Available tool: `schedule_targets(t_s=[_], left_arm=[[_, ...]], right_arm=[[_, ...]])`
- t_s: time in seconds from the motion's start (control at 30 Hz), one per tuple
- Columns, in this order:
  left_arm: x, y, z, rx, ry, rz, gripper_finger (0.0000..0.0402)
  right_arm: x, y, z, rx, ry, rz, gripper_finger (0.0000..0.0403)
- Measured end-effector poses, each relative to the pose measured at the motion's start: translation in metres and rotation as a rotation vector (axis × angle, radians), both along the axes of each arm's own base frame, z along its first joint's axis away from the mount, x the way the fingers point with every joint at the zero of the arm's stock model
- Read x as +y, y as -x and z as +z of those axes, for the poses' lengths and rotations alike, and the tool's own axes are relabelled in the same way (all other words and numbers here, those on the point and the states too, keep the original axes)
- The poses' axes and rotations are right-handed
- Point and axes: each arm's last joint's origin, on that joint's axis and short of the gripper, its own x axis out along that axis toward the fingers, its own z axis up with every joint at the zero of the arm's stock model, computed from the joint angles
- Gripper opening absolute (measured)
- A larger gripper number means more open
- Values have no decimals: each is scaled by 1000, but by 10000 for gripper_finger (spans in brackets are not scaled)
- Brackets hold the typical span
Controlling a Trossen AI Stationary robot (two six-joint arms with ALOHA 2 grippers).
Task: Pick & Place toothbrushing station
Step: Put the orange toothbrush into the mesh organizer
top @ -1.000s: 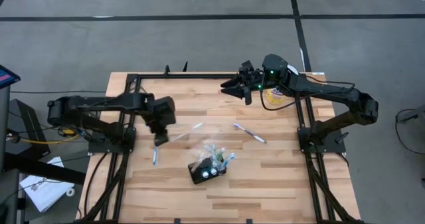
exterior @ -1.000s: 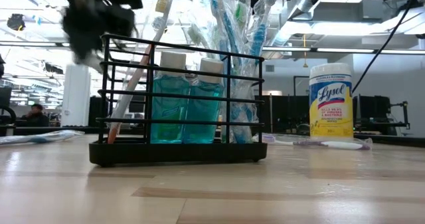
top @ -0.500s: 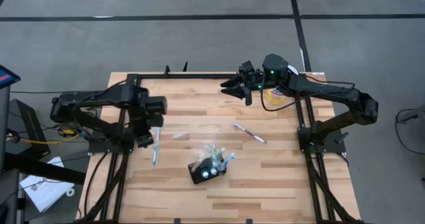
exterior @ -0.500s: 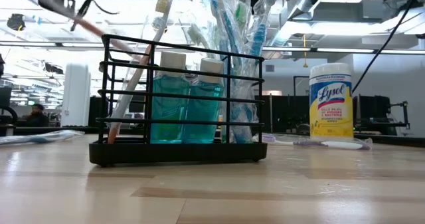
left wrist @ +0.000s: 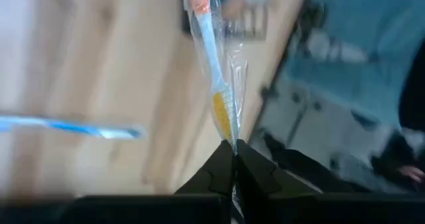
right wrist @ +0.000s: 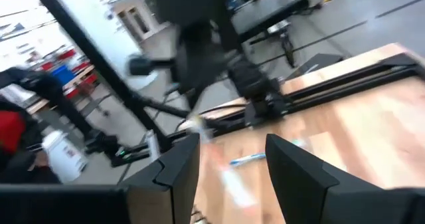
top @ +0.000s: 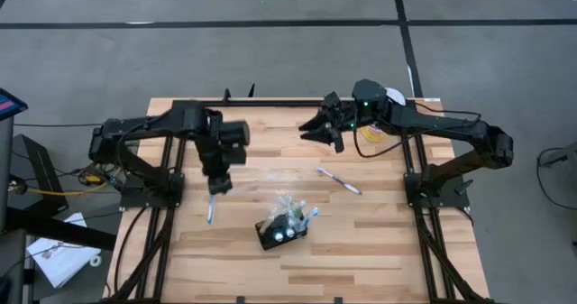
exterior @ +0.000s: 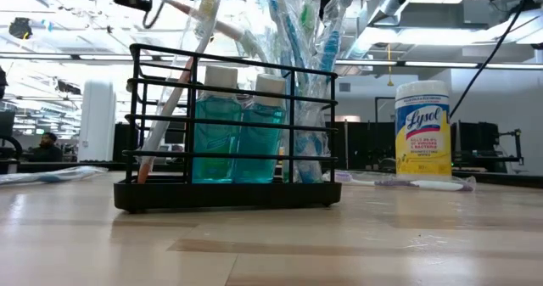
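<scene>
- Station sits near the table's front middle, already stuffed with brushes.
- Left gripper is pinching a wrapped brush, not dropped in yet.
- Right gripper is spread, empty, at the back.
- Two loose brushes are left, I reckon.

The left claw has risen, now near the loose blue brush; it grips a wrapped toothbrush. In the low view that brush now slants across the upper left. The right claw has dipped slightly leftward.
</scene>
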Motion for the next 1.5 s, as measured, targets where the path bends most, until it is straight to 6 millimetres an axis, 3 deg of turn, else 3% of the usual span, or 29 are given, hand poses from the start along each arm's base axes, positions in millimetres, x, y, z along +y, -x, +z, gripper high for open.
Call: schedule_targets(t_s=[0.23, 0.33, 0.4, 0.57, 0.77, 0.87, 1.13, 1.3, 1.4, 1.5], left_arm=[[41, -13, 11, -213, -95, 160, 0], [52, -22, 17, -335, -92, 202, 0], [57, -26, 20, -400, -103, 219, 0], [69, -30, 25, -480, -131, 269, 0], [73, -30, 25, -485, -141, 293, 0], [76, -31, 25, -486, -231, 332, 0], [96, -21, 28, -480, -347, 423, 0], [89, -9, 42, -537, -347, 422, 0], [82, -2, 50, -573, -337, 431, 0], [76, 6, 58, -598, -352, 450, 0]], right_arm=[[1, -10, -7, 16, -32, 41, 163], [1, -14, -12, 55, -46, 43, 163], [0, -21, -5, 14, -32, 48, 163], [-3, -32, -4, 28, -36, 50, 163], [-5, -47, -4, 50, -51, 106, 163], [-2, -57, -6, 60, -68, 134, 163], [3, -64, 12, 31, -61, 168, 163], [-7, -60, 2, 138, -106, 101, 163], [-15, -57, -8, 210, -62, -25, 163], [-21, -57, -12, 174, -67, -56, 163]])
